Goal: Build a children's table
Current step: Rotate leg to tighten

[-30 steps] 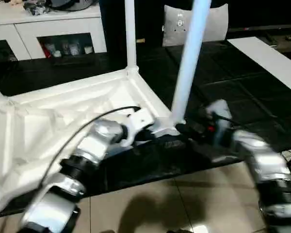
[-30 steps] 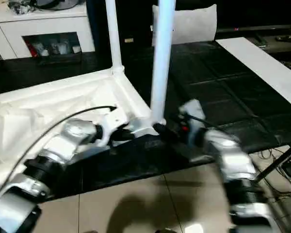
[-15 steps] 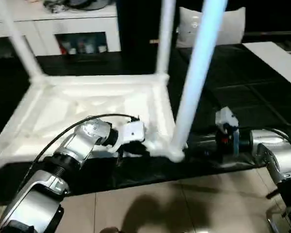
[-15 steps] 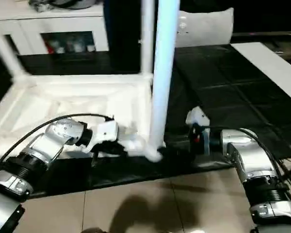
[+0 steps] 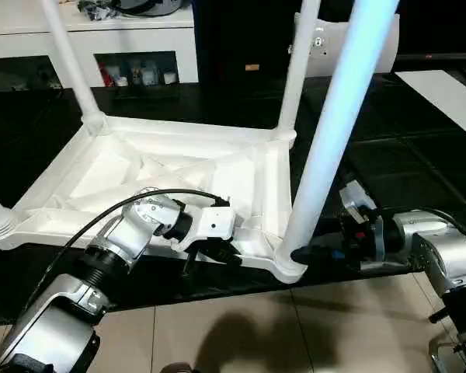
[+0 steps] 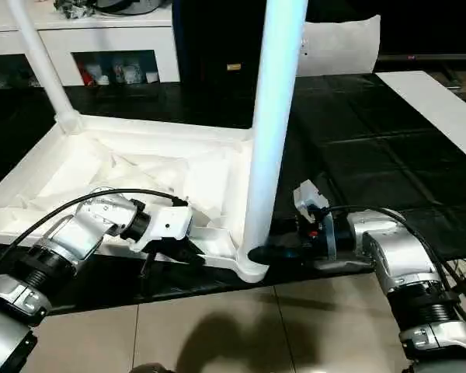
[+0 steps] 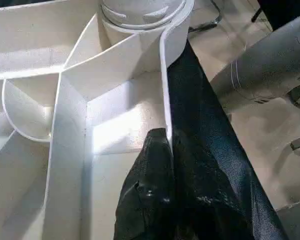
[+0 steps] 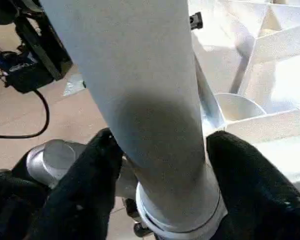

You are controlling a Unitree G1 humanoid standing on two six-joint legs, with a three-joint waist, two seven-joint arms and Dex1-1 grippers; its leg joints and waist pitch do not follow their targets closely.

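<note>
While upturned, table (image 5: 171,167) leg (image 8: 140,100) stands between right claw (image 8: 160,165).

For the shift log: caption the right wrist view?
Right gripper straddles the near leg just above its corner socket in the upturned tabletop.

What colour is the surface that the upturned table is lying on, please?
Black; the surface under the white table shows best in the right eye view.

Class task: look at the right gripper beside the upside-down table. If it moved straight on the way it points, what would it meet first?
The nearest table leg: the right gripper already has a finger on either side of its base, so it would likely meet the leg almost at once.
</note>
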